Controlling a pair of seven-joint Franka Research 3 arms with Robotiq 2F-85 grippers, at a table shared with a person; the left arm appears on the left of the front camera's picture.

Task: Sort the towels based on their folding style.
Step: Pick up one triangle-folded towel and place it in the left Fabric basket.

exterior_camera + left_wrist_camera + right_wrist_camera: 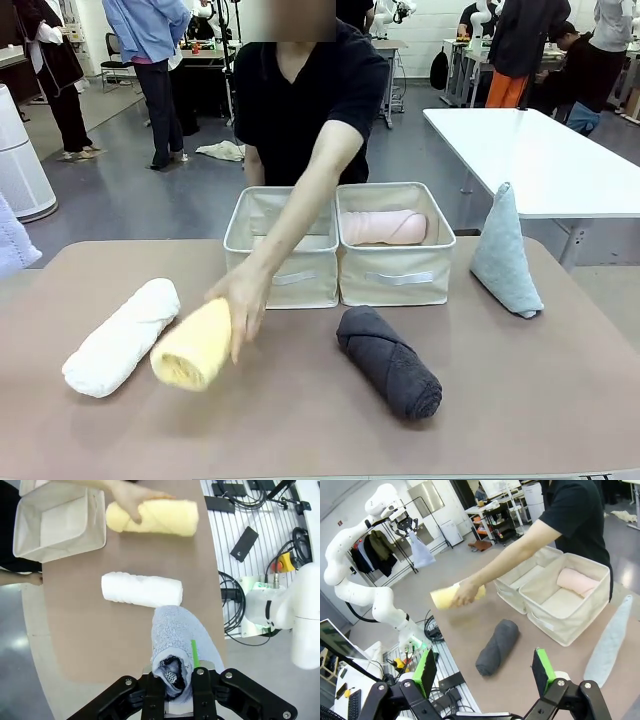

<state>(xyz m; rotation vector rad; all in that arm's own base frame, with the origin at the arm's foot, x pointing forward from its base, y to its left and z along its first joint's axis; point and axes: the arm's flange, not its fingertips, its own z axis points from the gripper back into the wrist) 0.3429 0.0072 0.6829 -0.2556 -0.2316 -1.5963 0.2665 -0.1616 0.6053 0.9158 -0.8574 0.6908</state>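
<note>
Lavender-blue towel (177, 635): lower centre of the left wrist view, one end pinched in my left pincer (176, 677), which is clamped tight on it. The rest hangs free above the table (300, 430). Risk: it is soft terry on a narrow hold, so a quick swing could pull it out or shake the triangle open.

Front view, left to right:
- White roll (122, 337): lower left, lying on the table just beside the yellow one.
- Yellow roll (193, 346): left of centre, with the person's hand (243, 300) on it. Risk: that arm stretches over the left bin, and any descent there could strike it.
- Left bin (285, 285): centre, appears empty.
- Right bin (395, 280): touching the left bin. Pink roll (385, 227) lies inside it. Risk: as I judge it, rolls belong here, so dropping my triangle in it would mis-sort.
- Dark grey roll (390, 362): lower centre-right, in front of the right bin. Risk: a pinch on its loose outer layer may unroll it.
- Teal-grey triangle (503, 255): far right, standing upright near the table edge. Risk: a nudge could topple it off.

Right pincer (484, 672): bottom of the right wrist view, spread wide and holding nothing.
</note>
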